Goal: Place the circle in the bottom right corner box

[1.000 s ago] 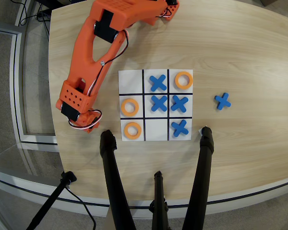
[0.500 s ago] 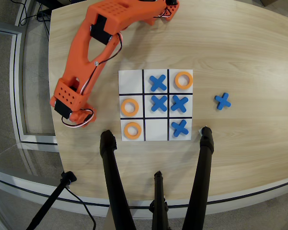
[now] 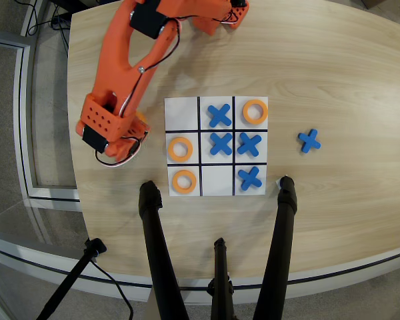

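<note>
This looks like an office or meeting room used for robot tests, seen in the overhead view. A large curved table [image 3: 347,73] with a pale wood-grain top stands on grey carpet [image 3: 7,133], with black cables [image 3: 43,20] trailing on the floor at the top left. Black tripod legs [image 3: 157,253] stand on the table edge, and an orange robot arm [image 3: 130,60] of printed plastic shares the top with a white game board [image 3: 216,180].

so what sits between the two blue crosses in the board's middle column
Nothing: in the overhead view the upper cross and the centre cross occupy adjoining cells, with only a black grid line between them.
</note>
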### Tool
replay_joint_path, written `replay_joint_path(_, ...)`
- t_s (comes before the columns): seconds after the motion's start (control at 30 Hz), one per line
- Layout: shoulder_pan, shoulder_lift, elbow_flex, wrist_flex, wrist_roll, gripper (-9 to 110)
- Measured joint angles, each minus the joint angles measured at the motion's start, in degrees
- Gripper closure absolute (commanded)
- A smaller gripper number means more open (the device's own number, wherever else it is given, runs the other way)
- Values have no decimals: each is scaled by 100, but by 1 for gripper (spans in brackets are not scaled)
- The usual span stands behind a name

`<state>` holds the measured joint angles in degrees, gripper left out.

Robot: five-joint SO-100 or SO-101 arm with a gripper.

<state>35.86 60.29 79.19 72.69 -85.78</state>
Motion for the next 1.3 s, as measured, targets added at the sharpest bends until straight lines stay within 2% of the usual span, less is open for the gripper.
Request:
replay_joint_path(0.33, -18, 501, 123, 158, 466, 102)
replay_joint_path(0.53, -703, 2663, 527, 809, 510, 102)
replay_joint_path(0.8, -2364, 5388, 2856, 765, 861, 102)
replay_joint_path(0.97, -2707, 5458, 3955, -149, 1055, 102)
replay_joint_path(1.1, -2672, 5062, 4184, -967, 1055, 102)
replay_joint_path(1.3, -2487, 4693, 4491, -1485, 1055, 102)
